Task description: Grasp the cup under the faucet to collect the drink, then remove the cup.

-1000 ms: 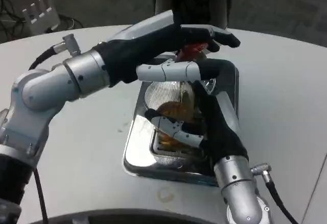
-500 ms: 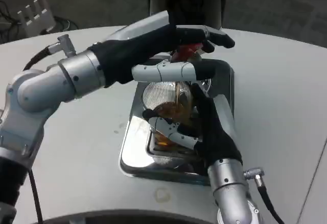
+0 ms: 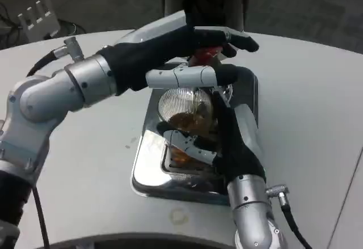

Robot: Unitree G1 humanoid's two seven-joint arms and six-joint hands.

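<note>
**Cup held under the faucet while the drink collects**

You are looking down at a white table (image 3: pixel 317 118) with a shiny metal drip tray (image 3: pixel 148 164) near its middle. A clear ribbed cup (image 3: pixel 182 108) stands over the tray, toward the tray's far edge, directly below a red faucet lever (image 3: pixel 207 55). Amber drink shows in the cup's lower part.

Your right hand (image 3: pixel 229 138) reaches in from the near edge and wraps around the cup's right side, fingers closed on it. This grip likely keeps the cup steady and lined up under the spout as it fills.

Your left hand (image 3: pixel 187 50) comes in from the left edge and lies over the faucet lever, its fingers stretched out across the top. It seems to be pressing the lever to keep the drink flowing, though you cannot tell whether the fingers close around the lever or only rest on it.

The cup's long axis looks close to vertical, with its open mouth pointing up toward the faucet. It may lean slightly; the hands hide too much to be sure. Keeping it upright matters once you draw it away from the tray.
</note>
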